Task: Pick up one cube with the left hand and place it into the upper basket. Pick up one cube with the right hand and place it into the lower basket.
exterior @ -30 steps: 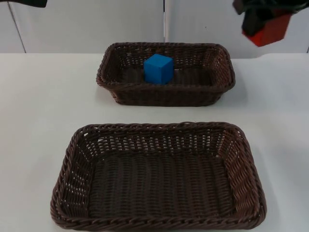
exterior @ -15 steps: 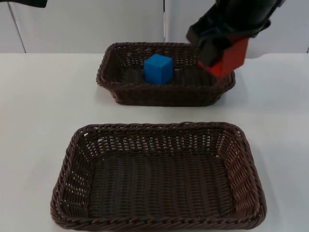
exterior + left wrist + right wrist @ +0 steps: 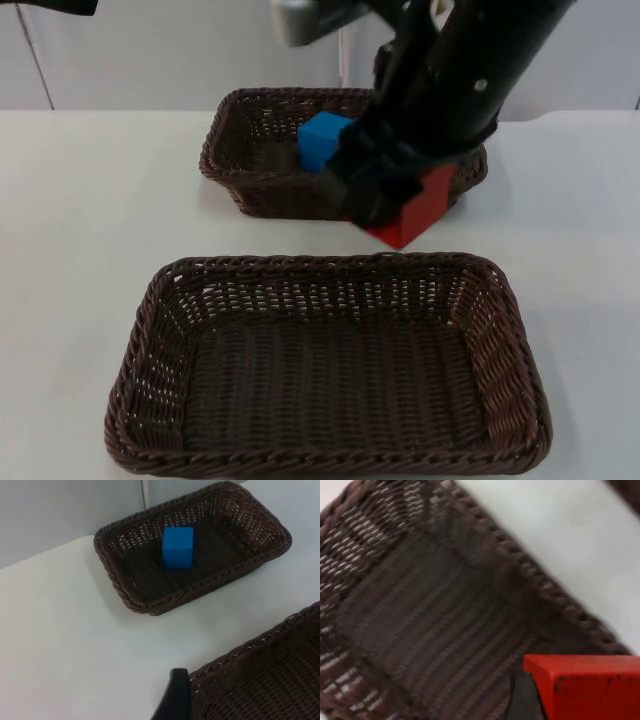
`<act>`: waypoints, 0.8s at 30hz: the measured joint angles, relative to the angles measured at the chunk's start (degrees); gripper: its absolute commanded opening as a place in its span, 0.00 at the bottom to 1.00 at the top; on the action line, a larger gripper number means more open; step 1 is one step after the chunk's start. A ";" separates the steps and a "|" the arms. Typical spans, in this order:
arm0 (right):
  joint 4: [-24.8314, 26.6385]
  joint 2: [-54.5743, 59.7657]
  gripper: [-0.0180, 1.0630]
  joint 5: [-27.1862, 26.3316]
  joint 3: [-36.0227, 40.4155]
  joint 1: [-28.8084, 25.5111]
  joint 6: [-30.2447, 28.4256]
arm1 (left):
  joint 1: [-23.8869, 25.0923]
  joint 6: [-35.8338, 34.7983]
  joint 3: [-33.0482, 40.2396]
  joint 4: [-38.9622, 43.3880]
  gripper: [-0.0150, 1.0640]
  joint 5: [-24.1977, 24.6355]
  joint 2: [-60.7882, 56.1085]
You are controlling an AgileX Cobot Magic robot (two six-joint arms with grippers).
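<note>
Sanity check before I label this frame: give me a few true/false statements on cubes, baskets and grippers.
1. The blue cube lies inside the upper basket. True.
2. The red cube already rests on the floor of the lower basket. False: the right gripper holds it in the air, between the two baskets in the top view.
3. The lower basket has no cube in it. True.
4. The left gripper holds the blue cube. False: the blue cube sits apart from it in the upper basket; the left arm waits off to the side.
5. Both baskets are dark brown wicker. True.
</note>
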 measured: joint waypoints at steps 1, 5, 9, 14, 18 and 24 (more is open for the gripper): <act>0.11 0.00 0.02 -0.69 1.19 1.02 0.00 | 0.00 0.00 0.00 0.00 0.70 0.00 0.00; 0.44 0.00 0.02 -1.91 3.31 3.51 0.00 | 0.00 0.00 0.00 0.00 0.70 0.00 0.00; 0.79 0.00 0.02 -3.71 4.97 4.57 0.09 | 0.00 0.00 0.00 0.00 0.70 0.00 0.00; 1.42 0.00 0.02 -4.99 6.16 4.65 0.09 | 0.00 0.00 0.00 0.00 0.70 0.00 0.00; 1.63 -0.05 0.02 -6.41 6.82 4.65 0.09 | 0.00 0.00 0.00 0.00 0.70 0.00 0.00; 1.63 -0.14 0.02 -11.93 9.20 4.65 0.09 | 0.00 0.00 0.00 0.00 0.70 0.00 0.00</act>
